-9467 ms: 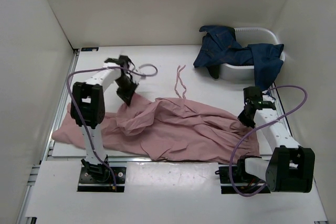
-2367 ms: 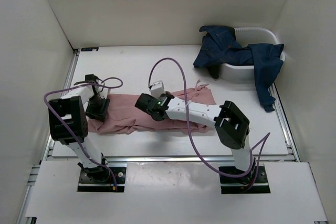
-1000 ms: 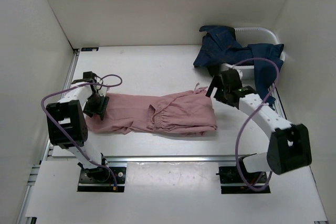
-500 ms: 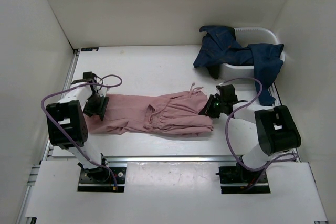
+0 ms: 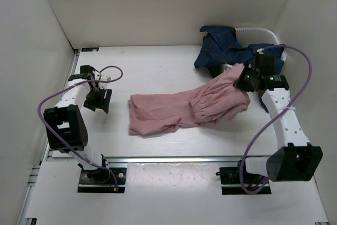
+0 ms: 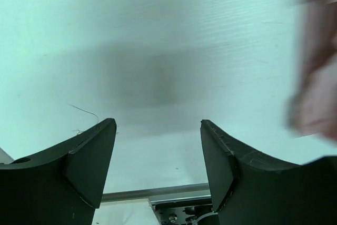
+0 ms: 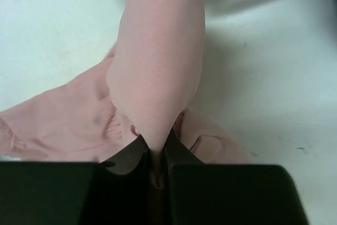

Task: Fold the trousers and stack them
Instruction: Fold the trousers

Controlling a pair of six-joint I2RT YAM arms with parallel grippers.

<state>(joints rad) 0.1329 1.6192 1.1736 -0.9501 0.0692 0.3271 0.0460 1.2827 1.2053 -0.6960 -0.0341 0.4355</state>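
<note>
I had the right gripper [image 5: 243, 79] clamped on one end of the trousers [image 5: 184, 106]. In its wrist view the jaws stood nearly together with a pinch of pink cloth between them, the fabric hanging away in a smooth fold. That end was held up off the table [image 5: 158, 67], at the far right, just beside the blue jeans [image 5: 231, 51] draped over the white tub [image 5: 263, 31].

From there the trousers ran as one long band across the middle of the table. The long axis lay left to right, slanting a little toward the near side as it went left, and the free end lay blunt and flat at left of centre. A gathered band showed close to the held end — waist or cuffs, I could not tell.

The left gripper [image 5: 98, 100] hung over bare table with its jaws wide and nothing between them. The free end lay to its right, apart from it, with a strip of table between; the wrist view caught only a pink blur at its right edge.

I judged that gap to be what the next move turned on. The left arm was plainly the nearer one to the free end, which pointed roughly at it, so a reach to the right would meet the cloth end-on.
</note>
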